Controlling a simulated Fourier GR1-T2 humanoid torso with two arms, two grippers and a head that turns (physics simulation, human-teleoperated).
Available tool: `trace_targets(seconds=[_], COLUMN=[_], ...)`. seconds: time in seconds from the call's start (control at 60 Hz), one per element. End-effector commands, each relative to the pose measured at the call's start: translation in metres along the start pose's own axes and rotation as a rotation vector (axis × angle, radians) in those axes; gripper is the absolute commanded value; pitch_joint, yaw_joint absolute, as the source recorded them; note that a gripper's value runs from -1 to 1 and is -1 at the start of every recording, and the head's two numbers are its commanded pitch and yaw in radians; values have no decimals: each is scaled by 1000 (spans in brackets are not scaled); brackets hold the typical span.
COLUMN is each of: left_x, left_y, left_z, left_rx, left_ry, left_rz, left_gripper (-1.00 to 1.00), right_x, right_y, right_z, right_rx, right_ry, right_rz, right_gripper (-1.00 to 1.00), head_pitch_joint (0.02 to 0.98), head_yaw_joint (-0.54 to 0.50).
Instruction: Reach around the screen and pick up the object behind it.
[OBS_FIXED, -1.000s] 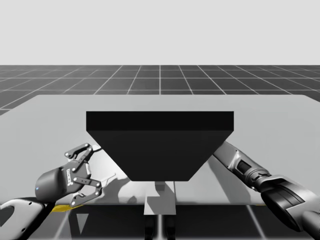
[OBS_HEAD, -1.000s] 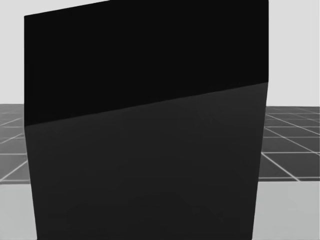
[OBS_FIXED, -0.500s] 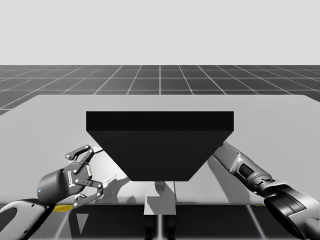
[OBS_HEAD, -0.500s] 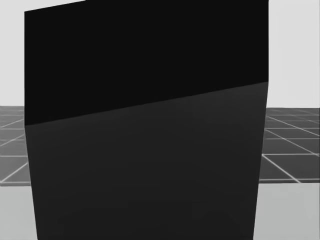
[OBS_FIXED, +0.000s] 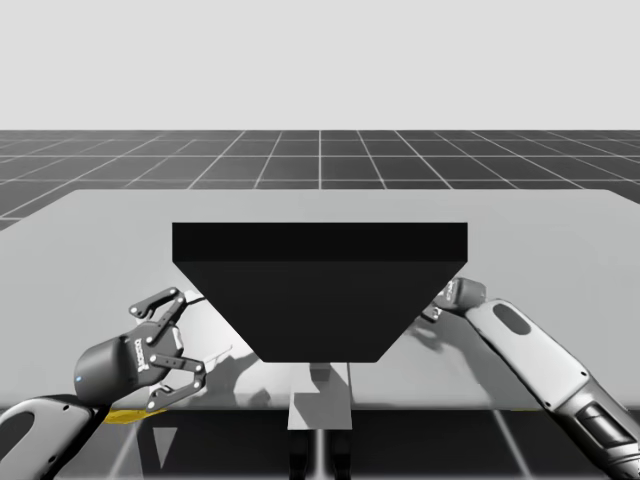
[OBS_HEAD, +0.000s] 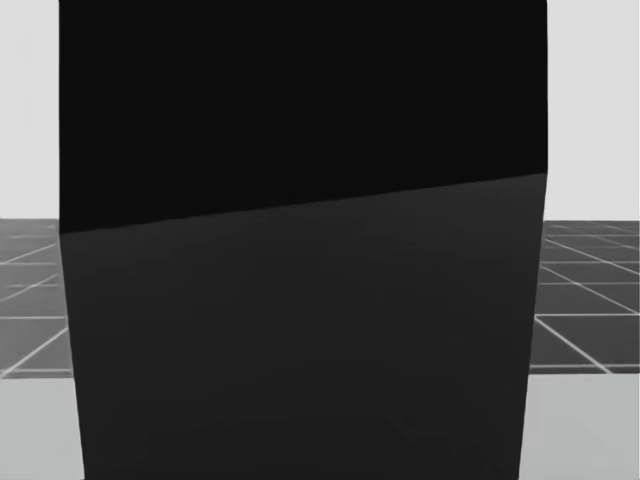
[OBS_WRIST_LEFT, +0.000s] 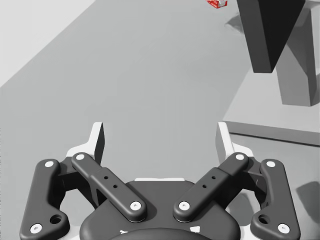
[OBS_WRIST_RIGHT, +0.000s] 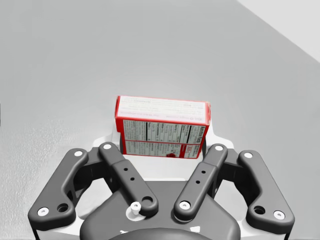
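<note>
Bare grey table (OBS_FIXED: 120, 230) is left open on either side of the upright black screen (OBS_FIXED: 320, 290) at the high view's centre. The red rectangular box (OBS_WRIST_RIGHT: 162, 125) behind it is pinched from two sides by the right gripper (OBS_WRIST_RIGHT: 161, 141). The left gripper (OBS_FIXED: 192, 335), at lower left, is spread wide above the table.

A big grey table (OBS_FIXED: 560, 230) fills the middle of the place. Its top is flat and smooth, and soft dark shadows lie on its near part. Past the far edge of the table the floor (OBS_FIXED: 320, 155) is dark, with thin pale lines that make squares. The floor runs far away to a straight line. Above that line is a plain pale grey background (OBS_FIXED: 320, 60). The light is even.
</note>
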Motion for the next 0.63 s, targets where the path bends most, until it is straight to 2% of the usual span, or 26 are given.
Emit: trace_targets(seconds=[0.017,0.15,0.167,0.233,0.25,0.3,0.433,0.467,0.517,0.533,0.633], left_x=[1,2,3,3,3,3,4,5,5,5,6], left_y=[2,3,3,3,3,3,3,4,4,4,5], left_z=[1,1,1,1,1,1,2,2,2,2,2], left_rx=[5,8,9,10,10,13,20,22,26,27,33], left_ry=[-4,-7,-8,-9,-9,-8,-11,-14,-15,-17,-18], left_rz=[-3,-8,-9,-11,-11,-13,-17,-16,-18,-18,-21], left_gripper=[-1000,-1000,-1000,-1000,-1000,-1000,-1000,-1000,-1000,-1000,-1000], right_x=[25,36,40,45,49,56,84,96,106,115,141], right_y=[-29,-37,-40,-43,-46,-49,-58,-60,-61,-62,-64], right_z=[35,60,66,74,81,89,111,117,121,125,135], right_rx=[-233,-338,-364,-404,-431,-456,-566,-609,-630,-656,-725], right_ry=[-144,-153,-155,-161,-164,-176,-218,-244,-266,-285,-335], right_rz=[72,108,121,128,140,148,214,244,268,291,334], right_gripper=[1000,1000,1000,1000,1000,1000,1000,1000,1000,1000,1000], head_pitch_joint=[185,184,183,183,183,183,187,187,186,186,186], head_yaw_joint=[-21,-22,-23,-24,-24,-23,-23,-23,-23,-23,-23])
